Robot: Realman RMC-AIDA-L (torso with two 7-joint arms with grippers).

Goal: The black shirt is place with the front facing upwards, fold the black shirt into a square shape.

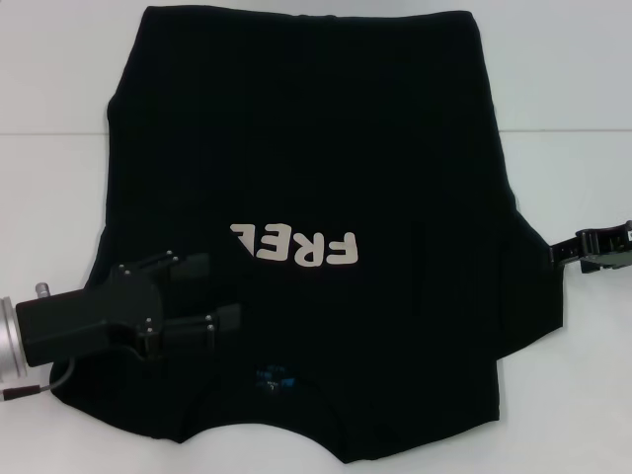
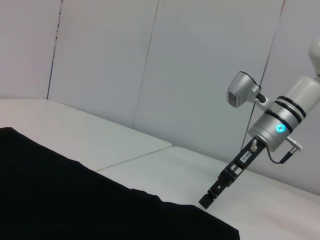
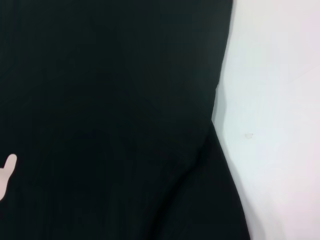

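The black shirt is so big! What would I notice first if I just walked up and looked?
First, the black shirt spread across the white table, with white letters upside down at its middle. Next, the left gripper, open over the shirt's near left part. The right gripper sits at the shirt's right edge.

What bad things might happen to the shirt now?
The left hand hangs over the black shirt with fingers apart; if it pinches only the top layer, the fold may bunch up. The right hand sits at the shirt's right edge, so uneven pulling might skew the cloth. The letters look partly covered already, so creases may be forming.
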